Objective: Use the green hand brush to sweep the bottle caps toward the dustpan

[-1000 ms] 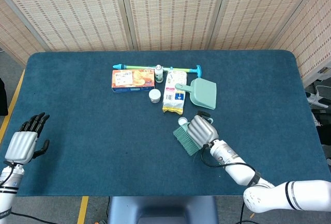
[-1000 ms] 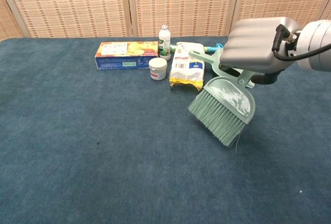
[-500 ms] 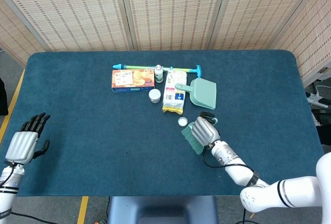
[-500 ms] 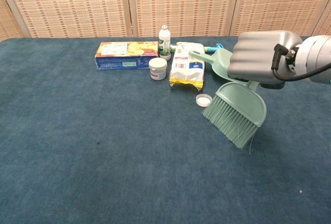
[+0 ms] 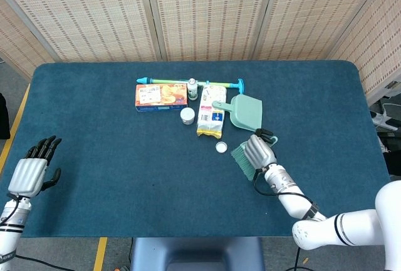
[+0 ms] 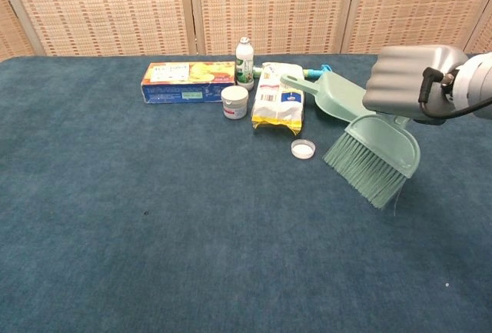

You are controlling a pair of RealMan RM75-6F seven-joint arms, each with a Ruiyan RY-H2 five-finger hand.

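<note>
My left hand [image 5: 28, 174] hangs off the near left corner of the bench [image 5: 113, 177], fingers spread and holding nothing, well apart from everything that matters; I judge it parked there so as not to crowd the sweep.

My right hand [image 6: 411, 79] grips the green hand brush [image 6: 377, 156] by its handle, fingers wrapped round it, the bristles angled down and to my left and hanging just above the cloth as far as the chest view lets me judge. Held so, the bristle edge faces the lone bottle cap [image 6: 303, 148], which lies open side up on bare cloth, near the bristles but not touching them.

Just beyond the cap the yellow-and-white snack bag [image 6: 280, 106] lies flat, its near edge close to the cap. To the right of the bag sits the green dustpan [image 6: 338, 96], its handle reaching over toward the bag's far corner, its wide mouth toward the right; my hand hides part of it in the chest view. The cap is therefore short of the pan's handle side, not its mouth, so I judge a push would need to curve round to the right.

Left of the bag stand a small white jar [image 6: 234, 102] and a small bottle [image 6: 244, 62], then an orange-and-blue box [image 6: 188, 81] lying flat. Farthest back a long green-and-blue stick [image 5: 188, 82] runs along the row. Open cloth lies near, left and right; the row closes off the far side.
</note>
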